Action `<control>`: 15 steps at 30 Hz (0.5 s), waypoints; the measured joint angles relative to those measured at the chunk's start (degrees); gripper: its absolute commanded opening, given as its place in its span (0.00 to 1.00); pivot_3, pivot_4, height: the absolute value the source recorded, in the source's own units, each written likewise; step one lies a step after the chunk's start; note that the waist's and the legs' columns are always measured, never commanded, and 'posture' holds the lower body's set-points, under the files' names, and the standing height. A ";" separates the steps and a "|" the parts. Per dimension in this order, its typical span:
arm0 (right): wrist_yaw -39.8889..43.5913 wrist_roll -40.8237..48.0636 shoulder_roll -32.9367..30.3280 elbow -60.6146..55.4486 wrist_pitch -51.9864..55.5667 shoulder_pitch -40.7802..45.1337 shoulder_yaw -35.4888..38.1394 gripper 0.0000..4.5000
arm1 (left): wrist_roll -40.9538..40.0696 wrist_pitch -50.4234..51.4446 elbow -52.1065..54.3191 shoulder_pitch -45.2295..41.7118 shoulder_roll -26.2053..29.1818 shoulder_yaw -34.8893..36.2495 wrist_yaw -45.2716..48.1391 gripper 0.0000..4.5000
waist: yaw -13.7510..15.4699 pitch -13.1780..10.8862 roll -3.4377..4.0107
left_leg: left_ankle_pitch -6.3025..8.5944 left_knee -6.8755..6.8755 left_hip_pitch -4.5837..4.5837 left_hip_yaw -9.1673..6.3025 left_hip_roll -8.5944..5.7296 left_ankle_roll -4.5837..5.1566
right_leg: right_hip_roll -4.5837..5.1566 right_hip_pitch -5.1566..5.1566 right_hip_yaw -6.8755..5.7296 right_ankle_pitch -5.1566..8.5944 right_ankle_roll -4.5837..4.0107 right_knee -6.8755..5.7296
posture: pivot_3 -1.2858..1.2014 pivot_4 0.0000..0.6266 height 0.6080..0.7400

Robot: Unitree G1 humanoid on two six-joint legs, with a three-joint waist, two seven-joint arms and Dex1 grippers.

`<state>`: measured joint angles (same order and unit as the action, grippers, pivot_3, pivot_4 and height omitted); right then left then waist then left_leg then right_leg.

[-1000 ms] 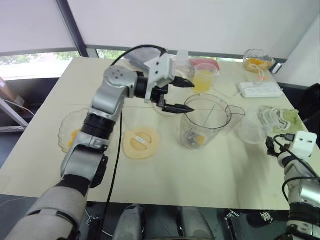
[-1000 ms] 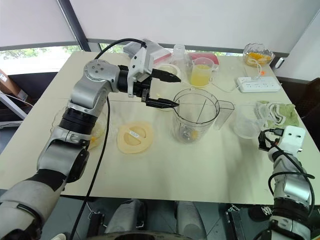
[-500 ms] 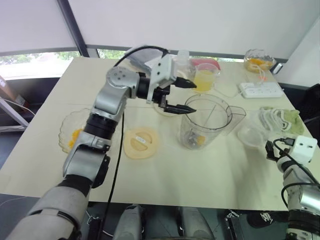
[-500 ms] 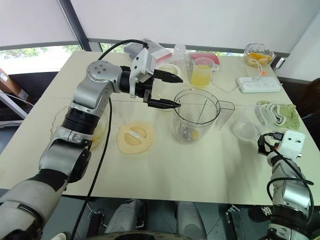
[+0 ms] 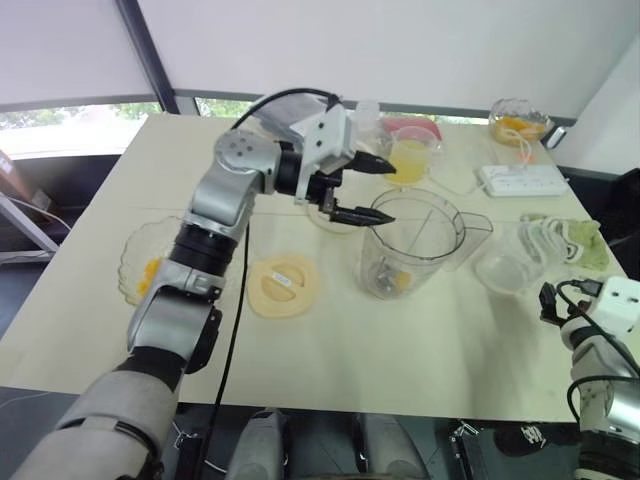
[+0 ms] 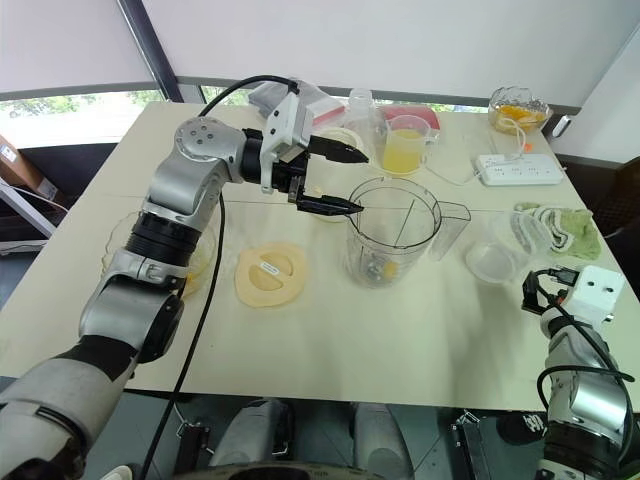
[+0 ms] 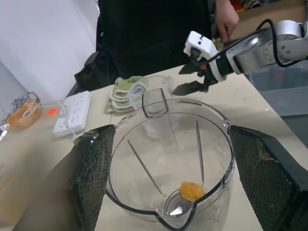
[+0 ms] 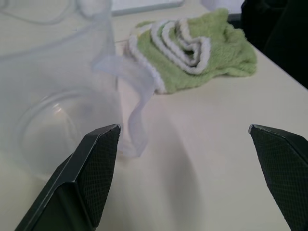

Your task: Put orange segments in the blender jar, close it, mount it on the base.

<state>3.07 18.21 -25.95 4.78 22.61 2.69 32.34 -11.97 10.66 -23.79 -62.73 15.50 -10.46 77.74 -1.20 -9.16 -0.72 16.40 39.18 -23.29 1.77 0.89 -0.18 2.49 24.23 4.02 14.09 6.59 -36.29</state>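
Left eye view: cream table (image 5: 330, 350) beside windows (image 5: 70, 125).

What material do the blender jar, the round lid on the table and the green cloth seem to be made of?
The blender jar: clear, glossy, probably plastic; the table and the orange segment show through its wall. The round lid: cream-yellow, opaque, smooth with a matte look, likely plastic. The green cloth: soft looped terry fabric with white edging, crumpled in folds.
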 measured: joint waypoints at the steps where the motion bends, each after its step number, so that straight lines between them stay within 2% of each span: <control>1: -0.09 -0.01 -0.06 0.05 -0.02 0.38 0.02 0.99 | 0.00 -0.02 0.00 0.00 -0.01 0.00 0.01 0.86 | 0.00 0.00 0.00 | 0.00 0.00 0.00 0.00 0.00 0.00 | 0.00 0.00 0.00 0.00 0.00 0.00 | 0.52 0.24 1.00; 15: -0.46 -0.85 -0.85 5.80 -1.83 5.29 0.01 0.99 | 0.00 -0.07 0.01 0.00 0.04 0.00 -0.11 0.86 | -0.04 0.00 0.00 | 0.00 0.00 0.00 0.00 0.00 0.00 | -0.01 0.00 -0.01 0.00 0.00 0.01 | 0.52 0.24 1.00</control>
<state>2.61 17.36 -26.80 10.58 20.78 7.97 32.36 -11.97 10.60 -23.78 -62.73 15.54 -10.46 77.63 -1.23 -9.16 -0.72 16.40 39.17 -23.29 1.77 0.90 -0.18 2.48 24.23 4.02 14.08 6.59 -36.28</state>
